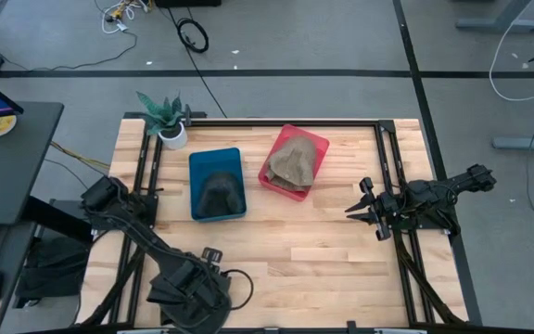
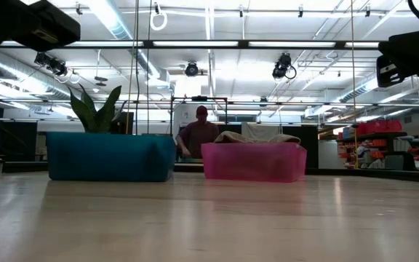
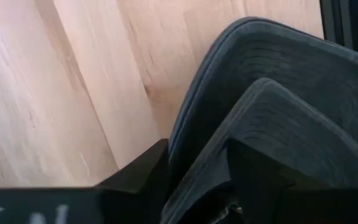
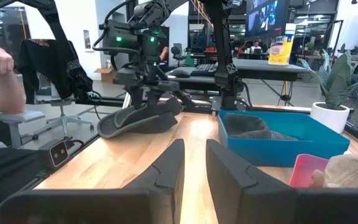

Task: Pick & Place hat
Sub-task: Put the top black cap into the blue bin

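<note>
Nearest the table's front edge, on its left side: dark grey soft brimmed hat (image 4: 138,121) lying on the pale wooden tabletop (image 1: 323,250), directly under the left gripper (image 4: 151,102). Seen from the left wrist, two dark fingers (image 3: 145,171) set either side of a fold of the hat's brim, fabric running up between them; pinched or merely straddled, cannot tell. Brim's long curve sweeping away from the fingers, crown beyond. Farther in, straight ahead of that grip and well apart from it: blue rectangular plastic bin (image 1: 216,151), long side pointing away from the front edge, already holding another dark hat (image 1: 219,193). Just beside it to the right, tilted: pink plastic bin (image 1: 321,141) with a tan hat (image 1: 293,162) inside. Off at the right edge, right gripper (image 1: 364,206) waiting, fingers slightly apart on nothing, clearly farther from the grey hat than the left. Likely carry: forward from the left grip toward the bins. Farthest back, potted green plant (image 1: 165,116) at the left rear corner.
</note>
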Robot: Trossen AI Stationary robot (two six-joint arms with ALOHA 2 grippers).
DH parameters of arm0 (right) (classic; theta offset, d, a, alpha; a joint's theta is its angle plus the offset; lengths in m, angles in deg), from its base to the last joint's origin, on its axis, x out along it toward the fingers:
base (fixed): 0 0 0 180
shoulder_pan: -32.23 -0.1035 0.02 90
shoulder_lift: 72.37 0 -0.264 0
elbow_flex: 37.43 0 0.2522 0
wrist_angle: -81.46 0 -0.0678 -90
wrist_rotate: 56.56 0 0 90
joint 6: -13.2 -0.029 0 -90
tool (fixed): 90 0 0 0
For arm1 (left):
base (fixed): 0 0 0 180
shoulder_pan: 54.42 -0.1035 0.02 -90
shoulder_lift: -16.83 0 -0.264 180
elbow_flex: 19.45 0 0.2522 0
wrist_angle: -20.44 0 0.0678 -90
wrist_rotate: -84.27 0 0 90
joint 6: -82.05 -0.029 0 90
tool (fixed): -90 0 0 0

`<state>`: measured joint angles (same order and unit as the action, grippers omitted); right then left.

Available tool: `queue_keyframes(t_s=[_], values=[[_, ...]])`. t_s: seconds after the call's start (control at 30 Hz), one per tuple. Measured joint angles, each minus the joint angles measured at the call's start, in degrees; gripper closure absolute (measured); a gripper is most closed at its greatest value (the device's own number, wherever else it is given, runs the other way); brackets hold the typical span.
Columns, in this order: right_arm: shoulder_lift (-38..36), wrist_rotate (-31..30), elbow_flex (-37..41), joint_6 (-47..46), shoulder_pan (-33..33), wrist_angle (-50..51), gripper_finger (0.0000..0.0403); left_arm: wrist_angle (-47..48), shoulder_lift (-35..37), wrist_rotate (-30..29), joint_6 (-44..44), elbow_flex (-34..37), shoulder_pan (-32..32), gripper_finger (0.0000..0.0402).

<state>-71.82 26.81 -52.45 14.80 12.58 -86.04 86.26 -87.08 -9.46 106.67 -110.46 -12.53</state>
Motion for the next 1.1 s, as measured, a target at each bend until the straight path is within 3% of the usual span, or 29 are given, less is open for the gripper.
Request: queue_keyframes(t_s=[0.27,0.63,0.83,1.1], values=[[0.00,0.01,0.00,0.00,-0.01,0.00,0.0332,0.21,0.89,3.05,-0.19,-0.02,-0.02,0.0383],[0.02,0.01,0.00,0.01,-0.01,0.00,0.0332,1.96,1.57,0.76,-2.36,-1.55,0.08,0.0388],[0.02,0.01,0.00,0.00,-0.01,0.00,0.0332,4.04,1.57,-7.75,-5.02,-6.45,2.09,0.0383],[0.02,0.00,0.00,0.01,0.01,0.00,0.0332,8.61,1.57,-27.44,-8.90,-14.38,8.41,0.0387]])
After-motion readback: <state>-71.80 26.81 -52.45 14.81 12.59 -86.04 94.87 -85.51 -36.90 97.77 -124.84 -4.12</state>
